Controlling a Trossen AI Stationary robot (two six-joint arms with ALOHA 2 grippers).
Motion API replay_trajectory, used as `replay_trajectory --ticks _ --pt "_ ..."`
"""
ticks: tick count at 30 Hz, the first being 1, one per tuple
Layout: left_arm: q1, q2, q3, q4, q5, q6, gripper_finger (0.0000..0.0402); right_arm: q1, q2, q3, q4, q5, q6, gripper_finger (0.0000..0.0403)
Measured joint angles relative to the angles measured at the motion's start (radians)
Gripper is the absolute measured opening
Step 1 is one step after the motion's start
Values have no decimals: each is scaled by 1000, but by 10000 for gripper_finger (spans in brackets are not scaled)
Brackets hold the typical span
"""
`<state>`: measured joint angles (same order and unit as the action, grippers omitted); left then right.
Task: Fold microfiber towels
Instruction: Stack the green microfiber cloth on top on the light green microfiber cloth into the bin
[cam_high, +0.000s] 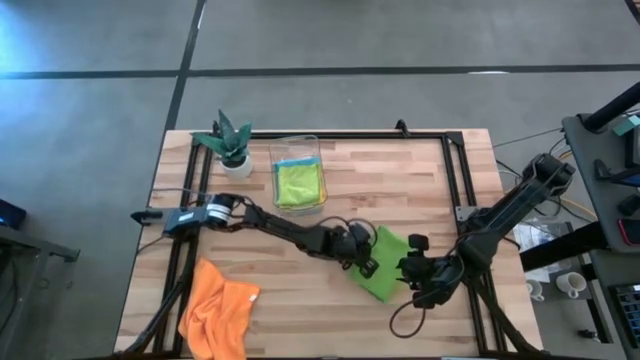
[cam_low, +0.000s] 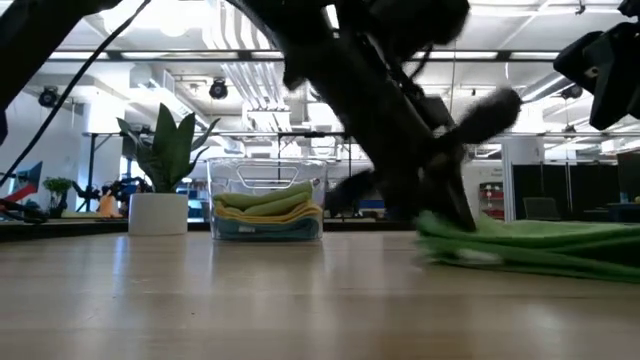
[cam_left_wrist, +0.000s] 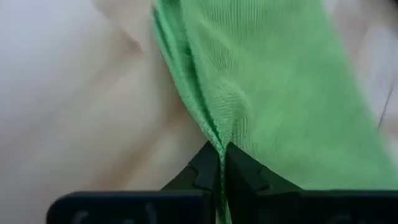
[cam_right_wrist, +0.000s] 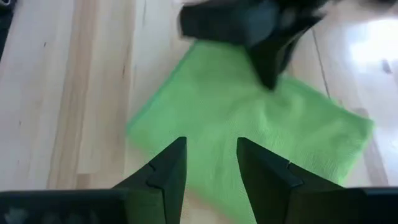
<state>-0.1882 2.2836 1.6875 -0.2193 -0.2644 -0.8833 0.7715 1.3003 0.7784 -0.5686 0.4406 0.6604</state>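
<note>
A lime green microfiber towel (cam_high: 388, 265), folded, lies on the table's near right part; it also shows in the low view (cam_low: 545, 245) and the right wrist view (cam_right_wrist: 249, 118). My left gripper (cam_left_wrist: 222, 163) reaches in from the table's left and is shut on the towel's left edge. My right gripper (cam_right_wrist: 211, 162) stands open well above the towel's right side (cam_high: 415, 275), with nothing between its fingers. An orange towel (cam_high: 218, 315) lies crumpled at the near left. My left gripper pinches the green towel's left edge (cam_left_wrist: 211, 130) between its two fingertips, where two hemmed layers seem to run together. The fingers come slanting down from the table's left. The cloth puckers at the pinch, and the rest of the towel (cam_low: 560, 250) lies on the table.
A clear bin (cam_high: 298, 172) at the far middle holds folded towels, a lime one on top. A small potted plant (cam_high: 232, 145) stands left of it. Black rails run along the table's left, right and far sides. Bare wood lies between the bin and the green towel.
</note>
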Motion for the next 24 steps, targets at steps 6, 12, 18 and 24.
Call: replay_trajectory --ticks 6,12,18,24 --pt "51 -85 4 -64 -23 83 1 0 -8 0 -14 6 34 139" --pt "89 -109 29 -78 -40 104 0 -2 -8 0 -19 6 36 139" --pt "157 -110 63 -162 -122 61 0 -13 -8 0 -18 6 39 139" --pt "245 -122 103 -298 -173 3 0 -22 -8 0 -16 6 74 139"
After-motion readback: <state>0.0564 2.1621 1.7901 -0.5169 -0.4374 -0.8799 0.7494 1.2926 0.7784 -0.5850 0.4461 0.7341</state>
